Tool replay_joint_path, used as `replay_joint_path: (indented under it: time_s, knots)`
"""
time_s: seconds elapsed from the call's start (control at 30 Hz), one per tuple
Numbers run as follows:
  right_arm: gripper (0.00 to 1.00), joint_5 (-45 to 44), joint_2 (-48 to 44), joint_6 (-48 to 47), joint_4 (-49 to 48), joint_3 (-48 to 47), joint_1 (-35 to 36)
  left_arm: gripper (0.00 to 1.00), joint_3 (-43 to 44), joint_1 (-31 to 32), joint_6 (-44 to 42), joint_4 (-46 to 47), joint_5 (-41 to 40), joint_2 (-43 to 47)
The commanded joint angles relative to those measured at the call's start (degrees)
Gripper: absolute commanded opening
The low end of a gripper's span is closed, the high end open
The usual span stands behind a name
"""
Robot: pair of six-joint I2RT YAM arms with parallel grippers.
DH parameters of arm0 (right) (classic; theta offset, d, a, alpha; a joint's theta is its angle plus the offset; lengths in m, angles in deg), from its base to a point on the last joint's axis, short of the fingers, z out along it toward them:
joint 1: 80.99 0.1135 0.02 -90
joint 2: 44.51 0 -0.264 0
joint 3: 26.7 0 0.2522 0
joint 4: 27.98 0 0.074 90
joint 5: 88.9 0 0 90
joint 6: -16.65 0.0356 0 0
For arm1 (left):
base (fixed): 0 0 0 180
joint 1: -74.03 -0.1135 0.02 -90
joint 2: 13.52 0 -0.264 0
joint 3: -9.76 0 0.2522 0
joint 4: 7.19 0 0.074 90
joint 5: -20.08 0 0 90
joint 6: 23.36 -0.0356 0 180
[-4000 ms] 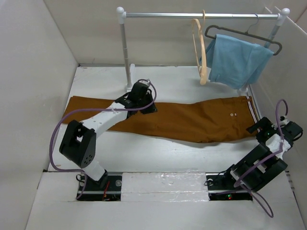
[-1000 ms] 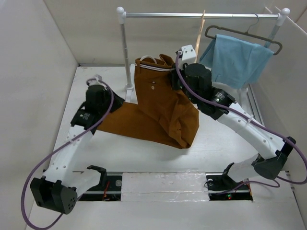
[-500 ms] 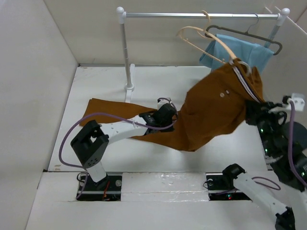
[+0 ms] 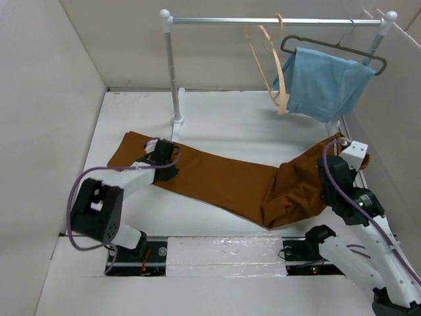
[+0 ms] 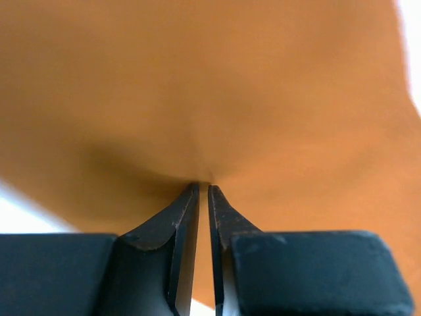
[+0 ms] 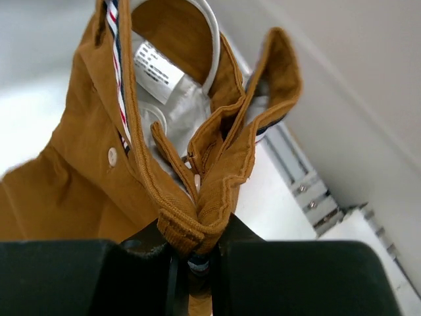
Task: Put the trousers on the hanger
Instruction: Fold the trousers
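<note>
Waistband of the long rust-brown cotton trousers [image 4: 223, 181] dropped from up by the pale beige wooden hanger [image 4: 280, 72] back to the desk's [image 4: 217, 125] right edge. Right end effector [image 6: 194, 260] still clamps it, left end effector [image 5: 202, 191] pinches a leg. Looks like the hanging needs another go.

The trousers [image 4: 223, 181] are lying across the table [image 4: 223, 125], legs leftward, waistband rightward. Behind them, the hanger [image 4: 281, 85] is hanging on the rail [image 4: 263, 21], left of the cloth [image 4: 325, 82].
</note>
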Motion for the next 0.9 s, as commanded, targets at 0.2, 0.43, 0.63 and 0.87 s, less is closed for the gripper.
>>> replay_joint_path:
  time_s: [0.2,0.43,0.63,0.87]
  knots:
    - [0.0,10.3,-7.0,3.9,-4.4,13.7,-3.9,0.1,-11.9,-28.7,-4.6,-6.5,3.5,22.5]
    - [0.0,33.2,8.7,-10.8,-23.2,0.6,-3.9,0.14,-1.0,-27.3,-8.6,-6.2,11.8,26.5]
    - [0.0,20.4,9.8,-7.7,-5.2,-4.0,-10.8,0.18,-8.7,-22.8,-1.3,5.8,24.7,14.0]
    - [0.0,20.6,5.6,-6.9,-4.4,6.6,-30.7,0.16,-11.4,-20.8,4.8,14.7,26.7,5.4]
